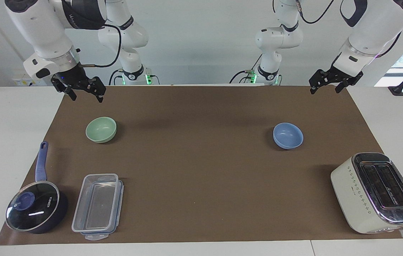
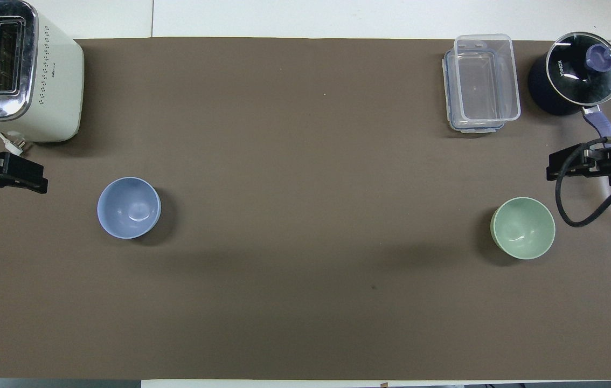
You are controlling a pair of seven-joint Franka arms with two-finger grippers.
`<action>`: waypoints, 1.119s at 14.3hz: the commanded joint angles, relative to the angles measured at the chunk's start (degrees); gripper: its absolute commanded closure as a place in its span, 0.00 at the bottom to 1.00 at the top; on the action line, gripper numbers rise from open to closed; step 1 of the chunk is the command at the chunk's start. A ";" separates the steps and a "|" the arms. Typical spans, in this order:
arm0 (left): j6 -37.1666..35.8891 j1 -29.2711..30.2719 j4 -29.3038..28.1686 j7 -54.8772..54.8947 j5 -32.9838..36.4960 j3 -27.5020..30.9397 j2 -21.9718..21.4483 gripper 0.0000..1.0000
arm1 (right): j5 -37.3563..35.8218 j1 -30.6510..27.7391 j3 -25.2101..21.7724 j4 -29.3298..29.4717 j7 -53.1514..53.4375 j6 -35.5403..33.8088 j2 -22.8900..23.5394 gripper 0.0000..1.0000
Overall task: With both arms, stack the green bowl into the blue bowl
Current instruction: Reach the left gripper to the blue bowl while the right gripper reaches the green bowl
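Observation:
The green bowl [image 1: 101,129] stands upright and empty on the brown mat toward the right arm's end; it also shows in the overhead view [image 2: 522,227]. The blue bowl [image 1: 288,135] stands upright and empty toward the left arm's end, also in the overhead view [image 2: 128,207]. My right gripper [image 1: 86,95] hangs open and empty in the air over the mat's edge by the robots, apart from the green bowl; it shows in the overhead view [image 2: 591,161]. My left gripper [image 1: 324,88] hangs open and empty over the mat's corner, apart from the blue bowl, seen overhead too [image 2: 4,175].
A dark blue saucepan with a glass lid [image 1: 34,209] and a clear plastic container [image 1: 97,206] stand farther from the robots than the green bowl. A cream toaster [image 1: 375,192] stands farther out than the blue bowl. The brown mat [image 1: 201,177] covers the table.

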 commanded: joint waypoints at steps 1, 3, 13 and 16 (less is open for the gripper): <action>3.12 0.11 -1.99 -0.84 0.96 -0.10 -0.37 0.00 | 0.00 -0.85 0.25 -3.26 -0.99 1.31 -1.87 0.00; 6.45 0.46 -4.79 -0.57 0.17 -0.02 -0.37 0.00 | 0.00 -1.03 0.25 -4.74 -1.25 2.79 -2.66 0.00; 43.03 3.19 -35.66 9.16 0.17 0.25 2.97 0.02 | 0.44 -4.80 0.25 -31.11 -5.64 26.16 -11.54 0.00; 43.29 3.45 -35.84 10.94 0.17 0.25 3.58 0.07 | 0.53 -7.87 0.25 -35.67 -10.11 31.35 -9.87 0.00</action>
